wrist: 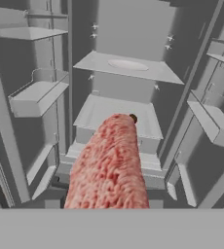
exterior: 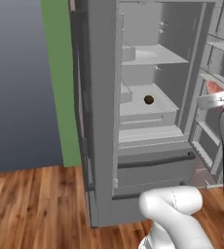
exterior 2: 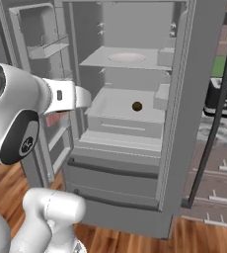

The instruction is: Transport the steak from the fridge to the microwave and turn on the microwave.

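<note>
One gripper (exterior: 220, 98) held the steak (wrist: 109, 168) in front of the open fridge (exterior 2: 174, 148), jaws partly closed on it. Up close the meat hid the lower drawers; a small dark round item (exterior 2: 137, 106) sat on the lower shelf, well apart.

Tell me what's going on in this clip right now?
The robot arm has the steak in its fingers, holding it in front of the open fridge. In the hand view the meat sticks out toward the shelves, already clear of them. A small dark round item sits on the lower shelf inside. The fridge doors are open. The microwave part of the job has not begun.
</note>
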